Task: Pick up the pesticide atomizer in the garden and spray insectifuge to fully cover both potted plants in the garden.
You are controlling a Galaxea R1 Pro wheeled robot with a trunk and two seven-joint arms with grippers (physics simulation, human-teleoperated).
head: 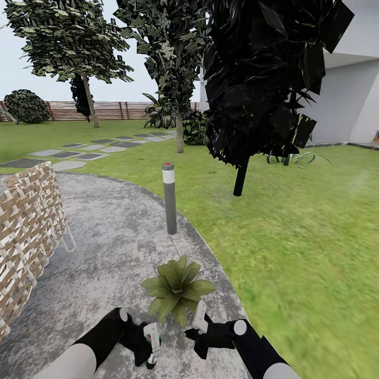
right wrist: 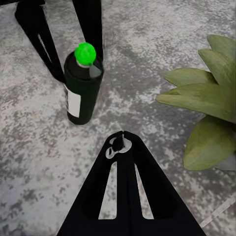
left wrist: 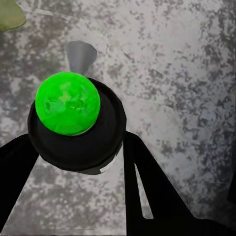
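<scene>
My left gripper [head: 152, 345] is shut on the pesticide atomizer [head: 153, 337], a dark bottle with a white label and a bright green cap [left wrist: 68, 102]. In the left wrist view the black fingers [left wrist: 142, 172] flank the bottle from either side over the paving. The right wrist view has the atomizer [right wrist: 82, 88] upright, with the left gripper's fingers [right wrist: 34, 29] beside it. One potted plant [head: 178, 288], a low rosette of broad green leaves, sits just ahead of both grippers; its leaves [right wrist: 206, 98] lie close to my right gripper [right wrist: 121, 136], which is shut and holds nothing.
A grey bollard lamp [head: 169, 197] stands at the rim of the mottled grey patio [head: 116, 231]. A woven wicker piece [head: 26, 221] is at the left. Lawn [head: 295, 226] spreads right, with a dark tree [head: 247, 79], stepping stones [head: 89, 150] and a wooden fence [head: 110, 109] behind.
</scene>
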